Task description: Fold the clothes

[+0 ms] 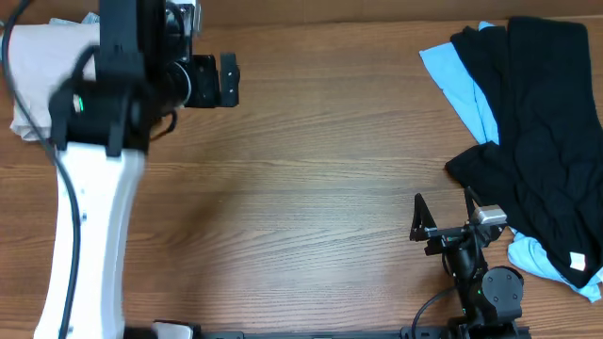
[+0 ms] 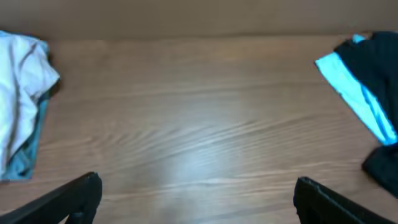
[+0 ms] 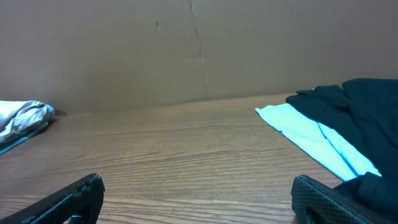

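"Two heaps of clothes, and neither arm has hold of anything?"

"Neither. The right gripper (image 1: 442,202) sits at five o'clock in the overhead view, jaws spread with nothing between them, just beside the black garment (image 1: 542,113). The left gripper (image 2: 198,186) is up at eleven o'clock, jaws likewise wide and bare, near the pale pile (image 1: 38,80) at ten o'clock."

"What worries you from here?"

"The black garment lies rumpled on top of a light-blue piece (image 1: 450,68), from one to four o'clock. A pinch at its near edge would likely catch both layers. Then the whole heap drags across instead of one garment coming free. A shallow pinch could also slip off the soft cloth."

"Anything else?"

"The heap runs to the right edge of the frame, so I cannot tell whether part of it hangs off the table (image 1: 311,188). If it does, a pull may come out uneven. The left arm is well apart from that heap and would have to cross the middle, where the two arms could meet."

"And in the way?"

"Nothing lies between the grippers and the heap. A white label (image 1: 577,262) shows at four o'clock, on the black cloth."
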